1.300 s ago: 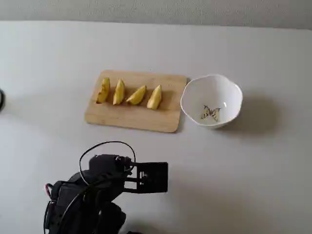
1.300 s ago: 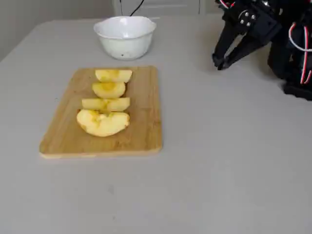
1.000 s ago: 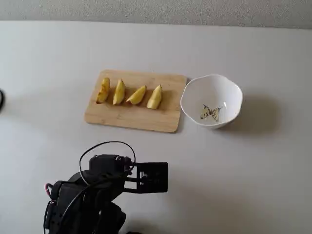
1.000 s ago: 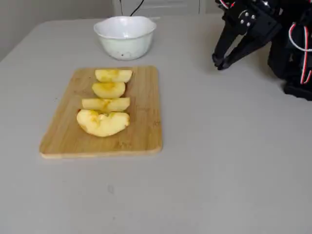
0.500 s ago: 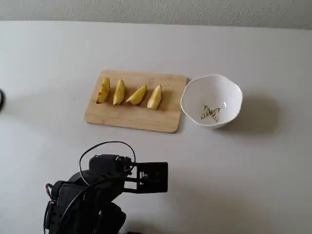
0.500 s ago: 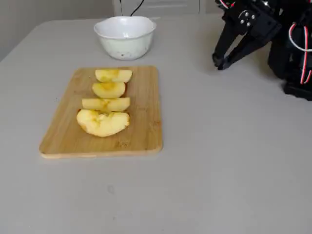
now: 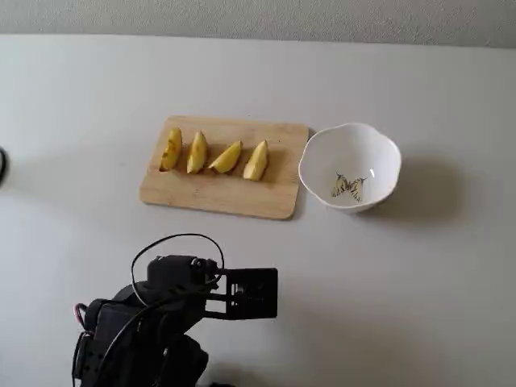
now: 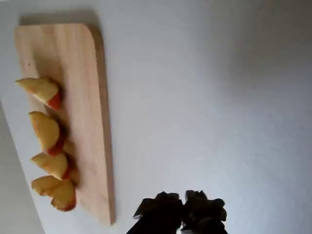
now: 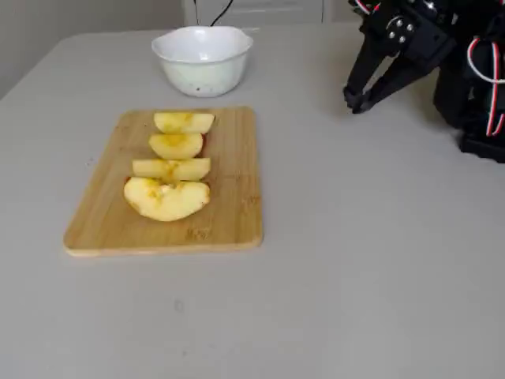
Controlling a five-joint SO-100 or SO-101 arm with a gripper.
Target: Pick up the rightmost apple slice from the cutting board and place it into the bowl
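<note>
fingers nearly closed, empty, well off cutting board | risk: apple slice beside neighbour, both get nudged | bowl empty

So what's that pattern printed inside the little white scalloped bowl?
A yellow and black butterfly print on the white scalloped bowl's inner bottom, clearest in the fixed view from above.

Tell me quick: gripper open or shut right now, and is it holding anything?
Gripper: shut and empty, fingertips together above the bare table, well away from the cutting board.
</note>
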